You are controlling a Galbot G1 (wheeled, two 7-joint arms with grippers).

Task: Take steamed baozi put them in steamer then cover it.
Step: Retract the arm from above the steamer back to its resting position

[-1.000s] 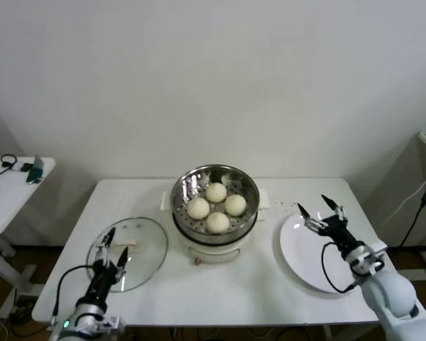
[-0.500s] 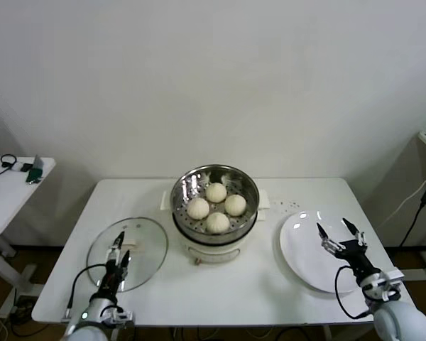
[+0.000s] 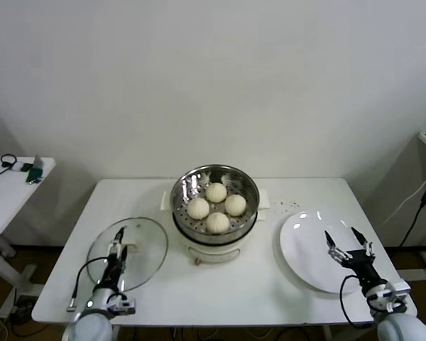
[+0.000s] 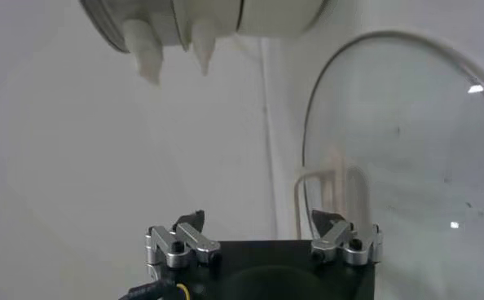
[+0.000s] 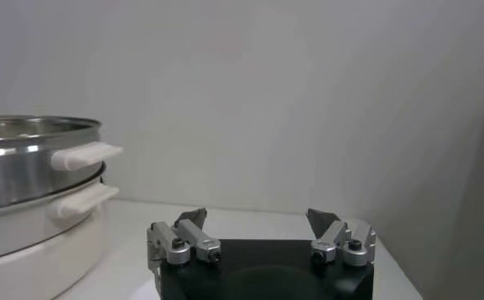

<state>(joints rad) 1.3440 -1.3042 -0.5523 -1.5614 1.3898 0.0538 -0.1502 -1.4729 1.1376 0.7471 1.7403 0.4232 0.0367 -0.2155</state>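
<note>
Steel steamer (image 3: 214, 201) holds four baozi (image 3: 216, 206); glass lid (image 3: 128, 252) awaits covering. My left gripper (image 3: 116, 250) over lid, fingers spread; right gripper (image 3: 348, 244) spread, empty, over plate (image 3: 303, 245).

Four cream-white steamed baozi (image 3: 216, 206) sit clustered inside the uncovered shiny steamer (image 3: 214, 186) on its cream pot base

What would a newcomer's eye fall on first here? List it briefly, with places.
First, the shiny steamer at the table's centre, with four steamed baozi clustered inside it, uncovered. Next, the glass lid lying flat to the steamer's left, with the left gripper open over it. Last, the empty white plate to the right, with the right gripper open above its near edge.
</note>
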